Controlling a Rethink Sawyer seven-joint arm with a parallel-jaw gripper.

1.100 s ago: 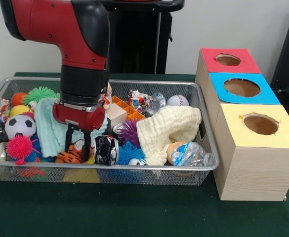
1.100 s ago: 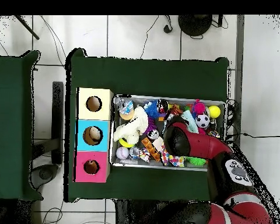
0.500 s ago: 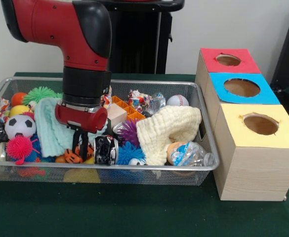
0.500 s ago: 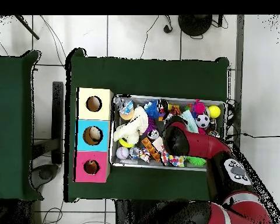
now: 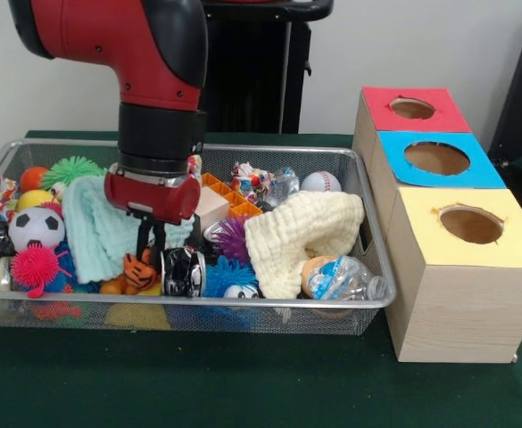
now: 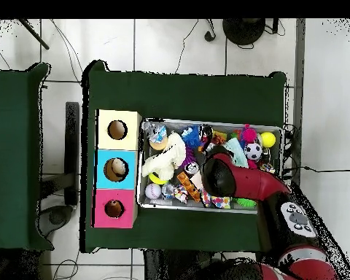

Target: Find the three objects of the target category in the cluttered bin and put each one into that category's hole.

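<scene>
1. Tiger toy: small orange-and-black striped plush near the front edge of the wire bin, between the pale green cloth and a crushed dark can. It looks tilted up out of the clutter.
2. Hand: down in the bin straight over the tiger, fingers drawn in and apparently pinching the plush's top. Contact is partly hidden by the toy itself.
3. Sorting box: on the green surface beside the bin, with red hole, blue hole and yellow hole.
4. Overhead view shows something pale inside the blue hole; the other two look dark. Possibly one deposit is done; identity cannot be told.
5. Judgement: early to mid task. The tiger is gripped but still in the bin; lifting, carrying and dropping remain, plus further searching.
</scene>
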